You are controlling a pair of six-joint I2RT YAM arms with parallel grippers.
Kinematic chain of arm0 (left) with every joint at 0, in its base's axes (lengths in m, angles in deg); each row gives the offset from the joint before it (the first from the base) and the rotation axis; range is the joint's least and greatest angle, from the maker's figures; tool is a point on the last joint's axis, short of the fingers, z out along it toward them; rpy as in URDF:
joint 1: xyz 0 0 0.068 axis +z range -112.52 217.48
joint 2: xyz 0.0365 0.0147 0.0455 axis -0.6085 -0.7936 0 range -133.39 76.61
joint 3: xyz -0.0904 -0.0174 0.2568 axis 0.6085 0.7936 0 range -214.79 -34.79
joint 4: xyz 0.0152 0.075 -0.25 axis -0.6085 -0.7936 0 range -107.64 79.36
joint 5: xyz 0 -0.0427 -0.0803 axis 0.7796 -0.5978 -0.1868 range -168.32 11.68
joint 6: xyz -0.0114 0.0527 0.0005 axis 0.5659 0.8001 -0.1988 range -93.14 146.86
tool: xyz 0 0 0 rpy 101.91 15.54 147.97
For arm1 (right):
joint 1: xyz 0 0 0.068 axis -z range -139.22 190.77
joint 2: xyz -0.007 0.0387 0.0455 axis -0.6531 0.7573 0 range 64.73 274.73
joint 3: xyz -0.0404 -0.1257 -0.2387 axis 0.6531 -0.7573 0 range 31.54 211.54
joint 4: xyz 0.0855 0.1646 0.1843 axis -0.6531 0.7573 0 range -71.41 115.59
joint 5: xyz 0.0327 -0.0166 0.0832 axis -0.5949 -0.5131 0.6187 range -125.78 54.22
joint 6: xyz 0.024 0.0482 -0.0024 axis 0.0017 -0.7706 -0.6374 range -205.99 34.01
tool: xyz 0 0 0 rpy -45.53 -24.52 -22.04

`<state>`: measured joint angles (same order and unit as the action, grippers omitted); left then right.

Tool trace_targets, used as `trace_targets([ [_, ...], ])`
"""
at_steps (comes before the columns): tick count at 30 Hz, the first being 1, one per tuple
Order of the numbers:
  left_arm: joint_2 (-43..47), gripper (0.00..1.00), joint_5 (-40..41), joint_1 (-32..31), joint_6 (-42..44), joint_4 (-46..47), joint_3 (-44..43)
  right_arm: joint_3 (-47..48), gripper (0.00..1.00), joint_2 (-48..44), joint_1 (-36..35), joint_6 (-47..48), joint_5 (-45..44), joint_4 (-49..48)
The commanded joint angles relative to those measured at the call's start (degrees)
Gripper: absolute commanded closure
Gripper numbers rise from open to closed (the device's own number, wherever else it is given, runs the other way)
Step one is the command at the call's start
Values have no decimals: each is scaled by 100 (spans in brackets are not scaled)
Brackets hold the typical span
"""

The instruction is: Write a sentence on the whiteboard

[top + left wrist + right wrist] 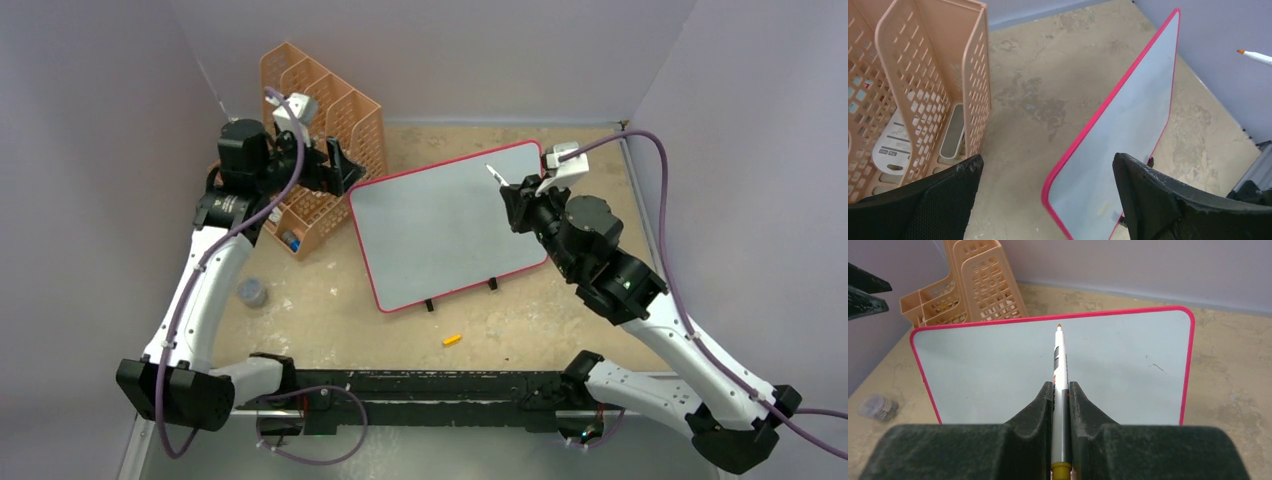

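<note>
The whiteboard [440, 230] stands tilted on its two black feet mid-table, red-pink frame, pale face. No sentence shows on the whiteboard [998, 370]; only a tiny dark mark sits near its right side. My right gripper [1061, 387] is shut on a white marker [1060, 355] whose orange tip points at the board's upper middle, a little off the surface. From above, that right gripper [512, 200] hangs over the board's right part. My left gripper [1048, 160] is open and empty, just off the whiteboard's [1128, 135] far left corner beside the rack.
An orange perforated file rack [320, 120] stands at the back left, close behind my left gripper [337, 165]. A small round clear container [252, 292] lies left of the board. A small orange cap [452, 340] lies in front of it. Grey walls close three sides.
</note>
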<state>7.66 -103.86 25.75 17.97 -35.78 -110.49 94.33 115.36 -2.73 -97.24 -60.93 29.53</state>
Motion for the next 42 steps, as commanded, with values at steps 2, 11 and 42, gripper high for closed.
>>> trace_targets([
  [2,272,0,-1783,810,-788,844,579,322,100,71,-19,129,469,-166],
  [11,100,3,-3543,1495,-1512,2246,1733,269,100,199,-85,6,997,-354],
  [42,-1074,96,-5466,1305,-3354,6318,2828,304,100,1096,-2101,-615,-384,-798],
])
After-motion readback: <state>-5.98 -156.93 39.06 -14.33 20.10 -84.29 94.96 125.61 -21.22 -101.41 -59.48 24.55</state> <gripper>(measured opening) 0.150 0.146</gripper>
